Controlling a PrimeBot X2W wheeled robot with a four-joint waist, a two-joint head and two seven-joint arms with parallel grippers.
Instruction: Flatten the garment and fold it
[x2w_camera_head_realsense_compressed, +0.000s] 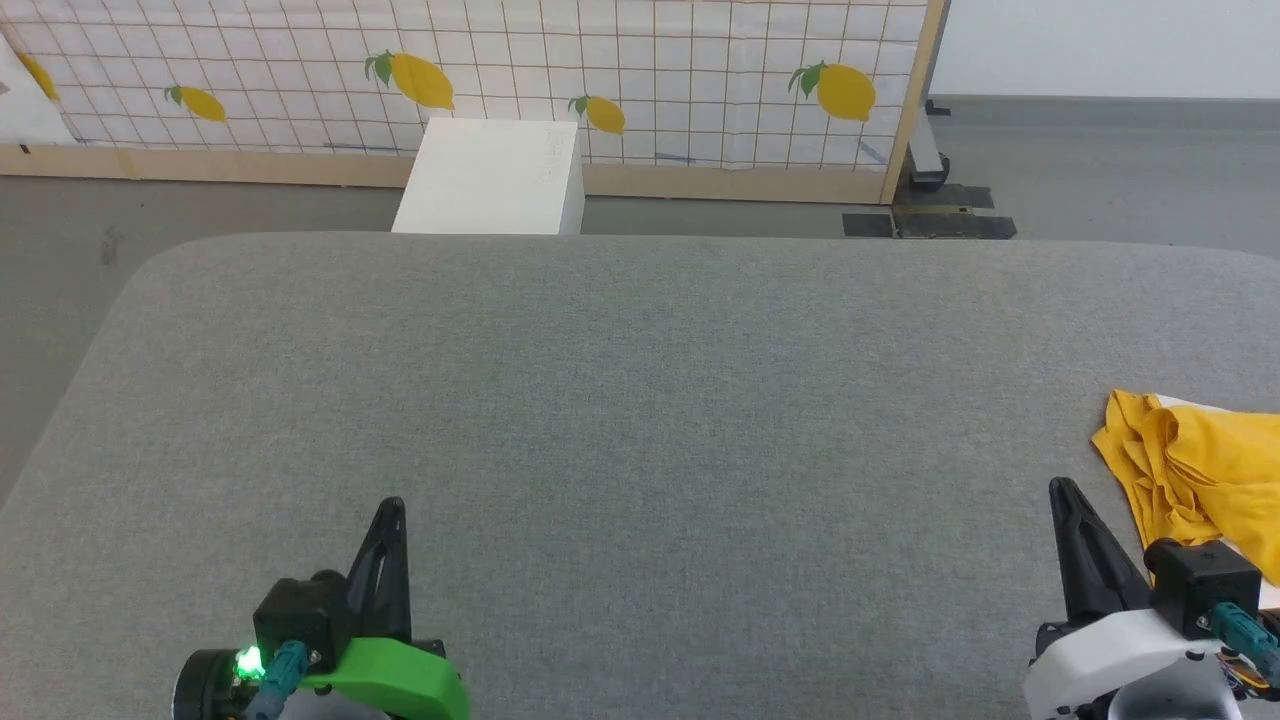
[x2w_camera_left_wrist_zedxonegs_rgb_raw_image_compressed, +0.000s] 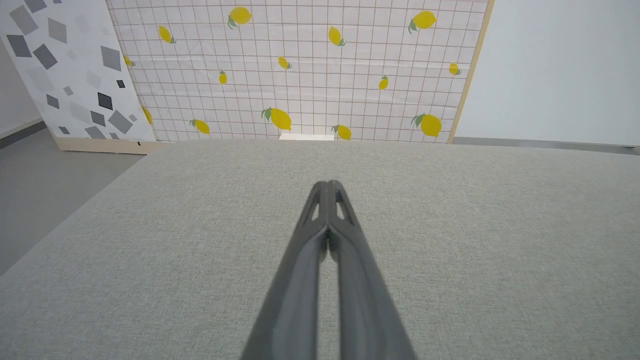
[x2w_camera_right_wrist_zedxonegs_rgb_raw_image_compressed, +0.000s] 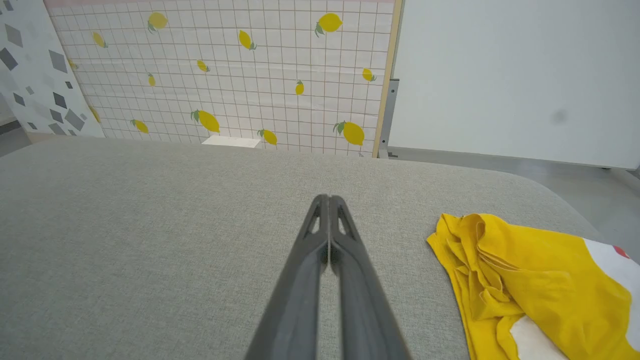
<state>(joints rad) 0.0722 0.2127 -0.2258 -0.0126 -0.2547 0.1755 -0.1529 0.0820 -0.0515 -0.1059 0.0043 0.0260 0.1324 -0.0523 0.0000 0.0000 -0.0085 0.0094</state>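
Note:
The garment (x2w_camera_head_realsense_compressed: 1200, 470) is a bright yellow T-shirt lying crumpled at the right edge of the grey padded table (x2w_camera_head_realsense_compressed: 640, 400). In the right wrist view the garment (x2w_camera_right_wrist_zedxonegs_rgb_raw_image_compressed: 530, 285) shows folds, white patches and a bit of red at its far right. My right gripper (x2w_camera_head_realsense_compressed: 1062, 490) is shut and empty, just left of the shirt and apart from it. The right gripper (x2w_camera_right_wrist_zedxonegs_rgb_raw_image_compressed: 329, 199) has its fingertips pressed together over bare fabric. My left gripper (x2w_camera_head_realsense_compressed: 392, 506) rests at the lower left, shut and empty; the left gripper (x2w_camera_left_wrist_zedxonegs_rgb_raw_image_compressed: 327, 185) also points across bare table.
A white box (x2w_camera_head_realsense_compressed: 492, 178) stands on the floor beyond the table's far edge. Behind it is a lemon-print panel (x2w_camera_head_realsense_compressed: 560, 70) in a wooden frame. Grey floor lies to the left and far right of the table.

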